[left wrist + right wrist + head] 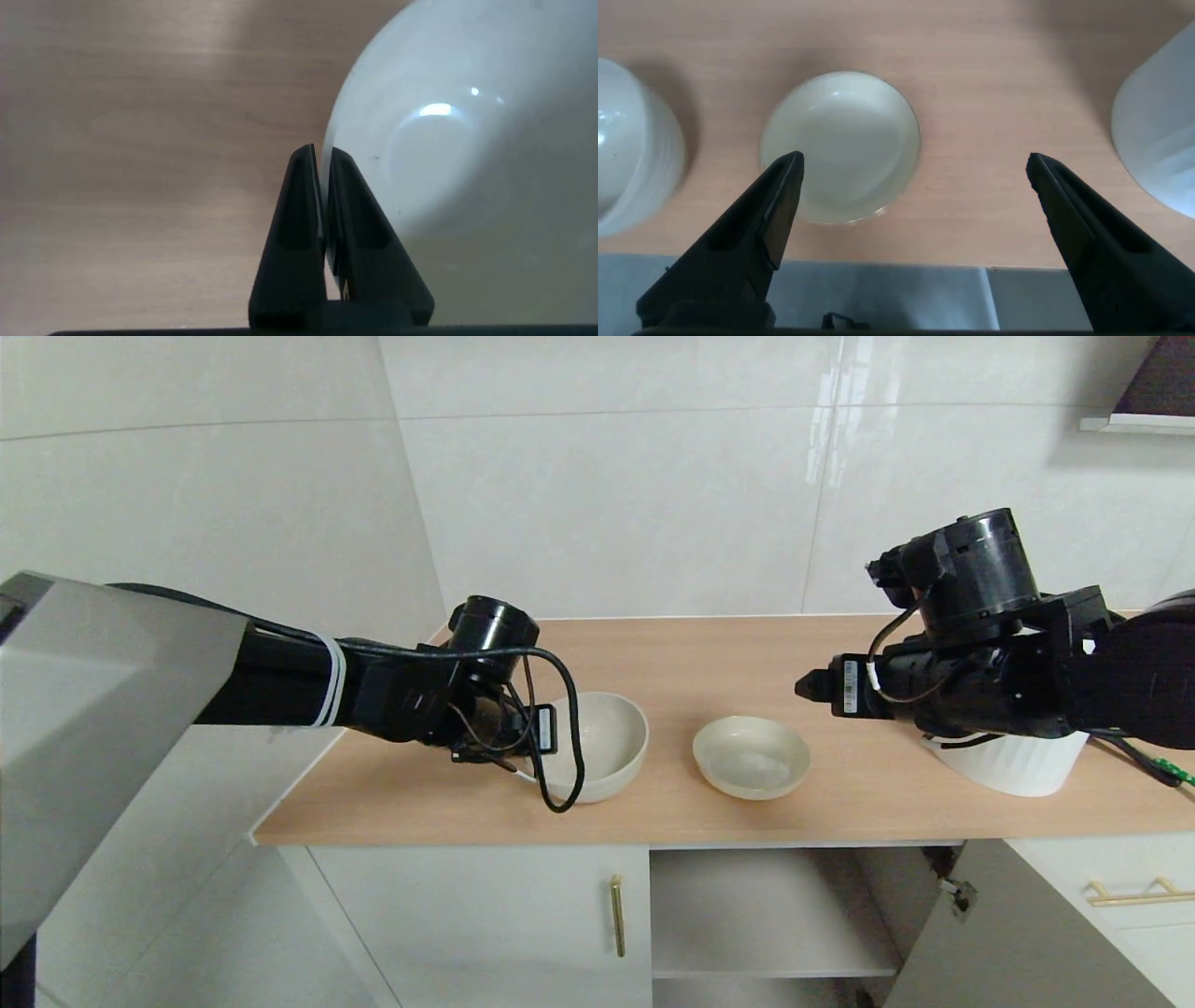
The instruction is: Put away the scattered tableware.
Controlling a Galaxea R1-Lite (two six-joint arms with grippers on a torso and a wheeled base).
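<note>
My left hand (322, 154) is closed narrow, its fingers pinching the left-side rim of the deep bowl (602, 742), which stands upright on the counter (840, 644). My right hand (915, 161) is spread wide and holds nothing; it hangs above the counter near the shallow dish (752, 756). The ribbed container (1013, 767) stands beneath my right arm. The shallow dish lies just beside the deep bowl, not touching it. A white label (848, 683) sits on the right hand; its print is too small to read. Below the counter, a cupboard (747, 905) stands open
</note>
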